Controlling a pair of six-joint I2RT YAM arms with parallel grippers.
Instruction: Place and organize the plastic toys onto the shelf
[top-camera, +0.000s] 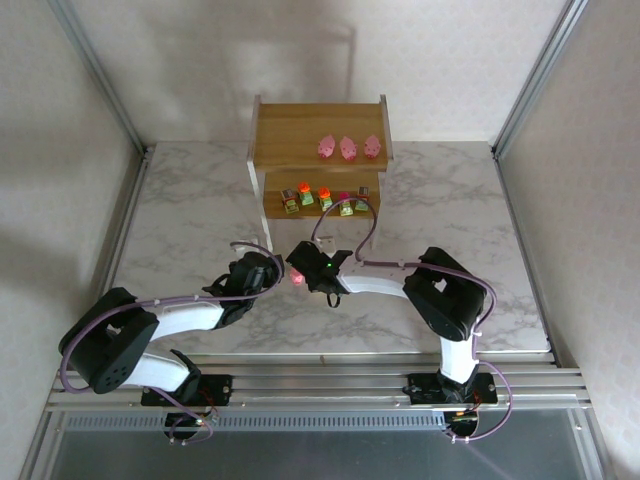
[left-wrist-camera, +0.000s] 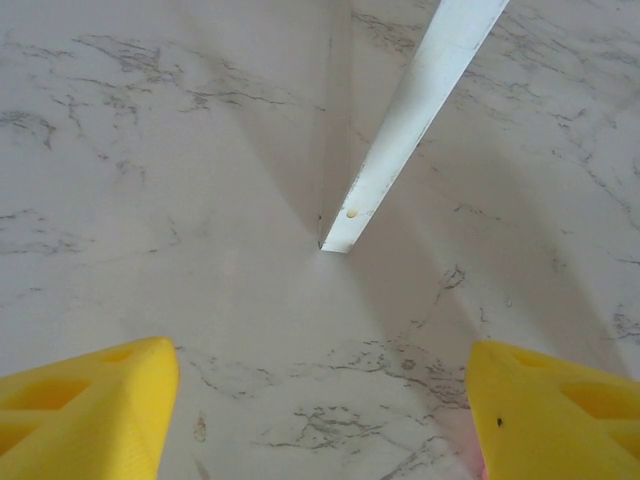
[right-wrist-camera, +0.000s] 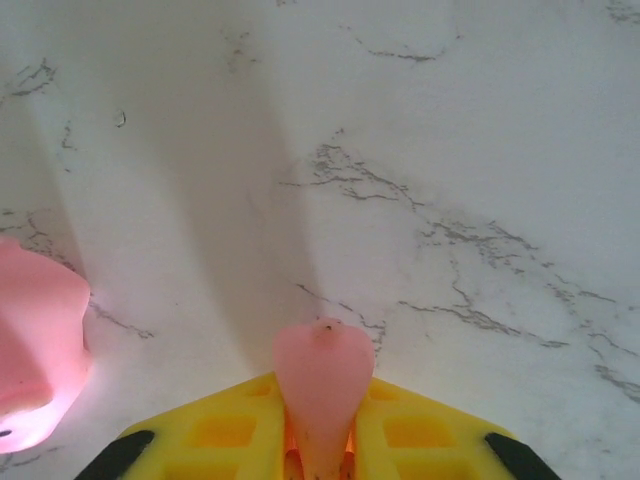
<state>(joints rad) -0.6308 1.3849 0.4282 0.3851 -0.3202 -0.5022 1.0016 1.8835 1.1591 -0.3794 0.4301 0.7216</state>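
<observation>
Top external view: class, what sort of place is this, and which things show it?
Probably a robot lab test cell, not a home: left arm and right arm bolted to an aluminium rail beside a marble-patterned table, walls with metal posts, and a wooden shelf of plastic toys.

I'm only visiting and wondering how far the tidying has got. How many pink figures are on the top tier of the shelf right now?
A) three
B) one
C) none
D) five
A: three pink figures sit in a row on the top tier of the shelf, toward its right end in the top view.
</observation>
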